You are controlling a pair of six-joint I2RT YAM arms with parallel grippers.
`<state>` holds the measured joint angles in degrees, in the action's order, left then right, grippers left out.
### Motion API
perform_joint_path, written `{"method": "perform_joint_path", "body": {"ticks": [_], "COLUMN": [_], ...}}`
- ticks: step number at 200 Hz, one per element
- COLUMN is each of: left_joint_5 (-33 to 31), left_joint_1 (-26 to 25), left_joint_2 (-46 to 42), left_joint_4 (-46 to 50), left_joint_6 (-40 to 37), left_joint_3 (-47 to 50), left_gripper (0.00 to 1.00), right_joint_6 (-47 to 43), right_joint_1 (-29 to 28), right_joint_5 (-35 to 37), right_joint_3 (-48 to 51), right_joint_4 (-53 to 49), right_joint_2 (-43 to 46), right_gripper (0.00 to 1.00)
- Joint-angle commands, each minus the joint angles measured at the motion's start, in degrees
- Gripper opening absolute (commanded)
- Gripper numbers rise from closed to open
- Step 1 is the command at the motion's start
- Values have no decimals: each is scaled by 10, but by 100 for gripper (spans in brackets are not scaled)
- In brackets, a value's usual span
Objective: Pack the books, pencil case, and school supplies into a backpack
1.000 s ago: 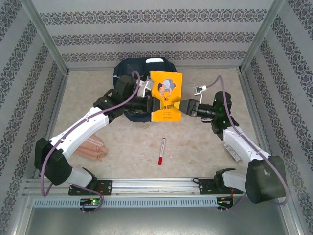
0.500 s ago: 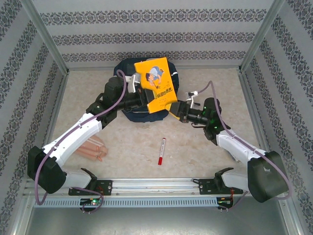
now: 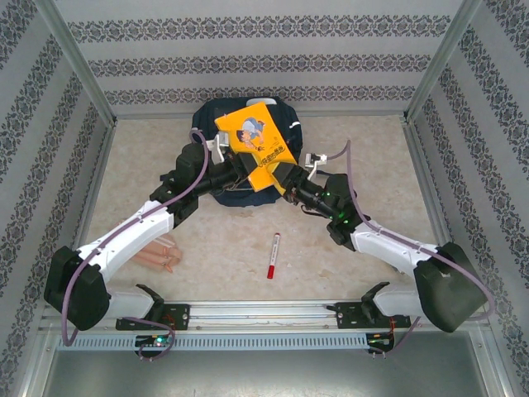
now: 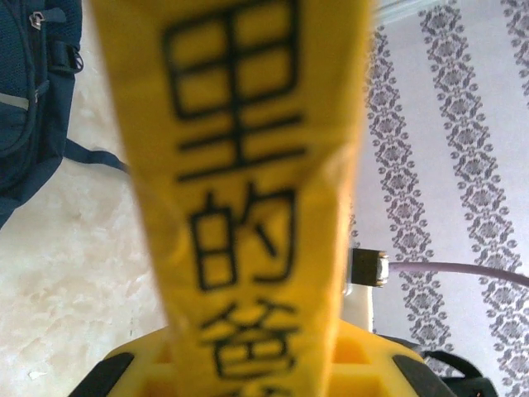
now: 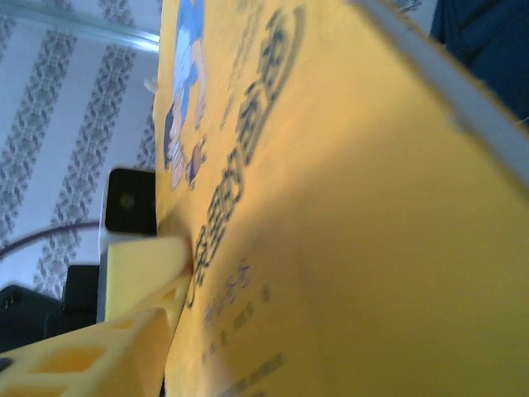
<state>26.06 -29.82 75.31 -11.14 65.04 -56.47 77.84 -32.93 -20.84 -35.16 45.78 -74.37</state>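
The yellow book [image 3: 254, 142] hangs tilted over the navy backpack [image 3: 207, 122] at the back of the table. My left gripper [image 3: 241, 172] is shut on the book's left edge, and the cover [image 4: 248, 165] rises out between its yellow jaws. My right gripper [image 3: 286, 177] is at the book's lower right corner. One of its fingers [image 5: 153, 269] presses on the cover [image 5: 372, 248]; the other is hidden behind the book. The peach-pink pencil case [image 3: 159, 252] lies at the near left. The red-capped marker [image 3: 273, 255] lies near the middle.
Patterned walls close in the table on the left, back and right. The metal rail [image 3: 264, 313] with both arm bases runs along the near edge. A dark backpack strap [image 4: 91, 157] trails on the beige tabletop.
The book has swung left and back, more tilted, over the backpack. My right arm has followed it leftward, and its jaws have narrowed around the book's corner. My left grip is unchanged.
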Motion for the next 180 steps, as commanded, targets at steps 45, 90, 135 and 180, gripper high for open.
{"method": "perform_joint_path", "body": {"ticks": [45, 90, 135, 180], "left_joint_5": [19, -5, -62, -187], "left_joint_1": [48, 80, 53, 7], "left_joint_2": [-4, 34, 186, 344], "left_joint_4": [22, 375, 571, 625], "left_joint_6": [-52, -538, -782, -765], "left_joint_3": [-8, -138, -260, -398], "left_gripper": [45, 59, 70, 68], "right_joint_6": [6, 15, -40, -94], "right_joint_1": [-23, 61, 200, 267], "right_joint_5": [152, 153, 72, 14], "right_joint_3": [-27, 18, 21, 20], "right_joint_4": [76, 32, -191, -290], "right_joint_2": [-1, 62, 169, 225], "right_gripper": [11, 0, 0, 0]}}
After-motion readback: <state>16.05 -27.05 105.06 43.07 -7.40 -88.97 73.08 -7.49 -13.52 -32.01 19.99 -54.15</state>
